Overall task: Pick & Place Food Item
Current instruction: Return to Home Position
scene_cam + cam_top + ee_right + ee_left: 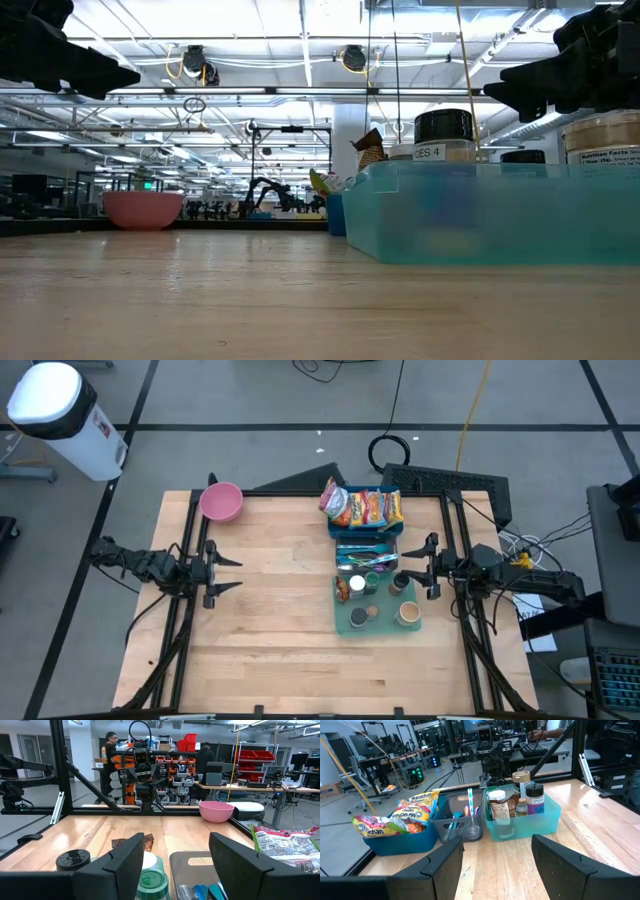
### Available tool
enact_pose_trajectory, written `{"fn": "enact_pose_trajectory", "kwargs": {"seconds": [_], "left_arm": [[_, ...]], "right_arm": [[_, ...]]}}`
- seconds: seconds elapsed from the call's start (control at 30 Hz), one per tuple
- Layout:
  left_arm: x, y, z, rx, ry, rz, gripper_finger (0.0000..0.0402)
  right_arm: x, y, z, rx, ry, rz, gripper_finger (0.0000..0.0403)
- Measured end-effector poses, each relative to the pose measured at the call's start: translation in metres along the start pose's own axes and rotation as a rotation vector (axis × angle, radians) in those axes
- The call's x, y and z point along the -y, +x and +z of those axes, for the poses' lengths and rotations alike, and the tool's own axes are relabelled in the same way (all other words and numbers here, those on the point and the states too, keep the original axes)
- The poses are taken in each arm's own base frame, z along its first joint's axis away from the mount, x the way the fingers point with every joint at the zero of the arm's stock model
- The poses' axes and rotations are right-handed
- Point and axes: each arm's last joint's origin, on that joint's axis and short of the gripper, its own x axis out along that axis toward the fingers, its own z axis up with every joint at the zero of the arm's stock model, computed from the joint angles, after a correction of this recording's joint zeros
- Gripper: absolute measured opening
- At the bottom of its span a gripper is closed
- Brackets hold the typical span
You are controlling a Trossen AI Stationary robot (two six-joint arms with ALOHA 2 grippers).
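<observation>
A blue bin [366, 512] at the table's far middle holds several noodle packets [410, 815]; the packets also show in the right wrist view [290, 845]. A pink bowl [221, 501] stands at the far left and shows in the right wrist view [216, 811]. My left gripper [228, 574] is open and empty over the table's left side. My right gripper [410, 567] is open and empty above the teal tray [378, 622] of jars.
A grey caddy [462, 820] with utensils stands between the blue bin and the teal tray [522, 822] with several jars and bottles. Bare wood lies across the table's middle and near side [290, 640]. People stand in the room beyond [110, 755].
</observation>
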Motion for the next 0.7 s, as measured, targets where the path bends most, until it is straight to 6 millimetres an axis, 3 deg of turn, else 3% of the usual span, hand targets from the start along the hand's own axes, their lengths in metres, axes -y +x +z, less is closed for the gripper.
{"fn": "enact_pose_trajectory", "kwargs": {"seconds": [0.7], "left_arm": [[0.0,0.0,0.0,0.0,0.0,0.0,0.0244]], "right_arm": [[0.0,0.0,0.0,0.0,0.0,0.0,0.0218]]}}
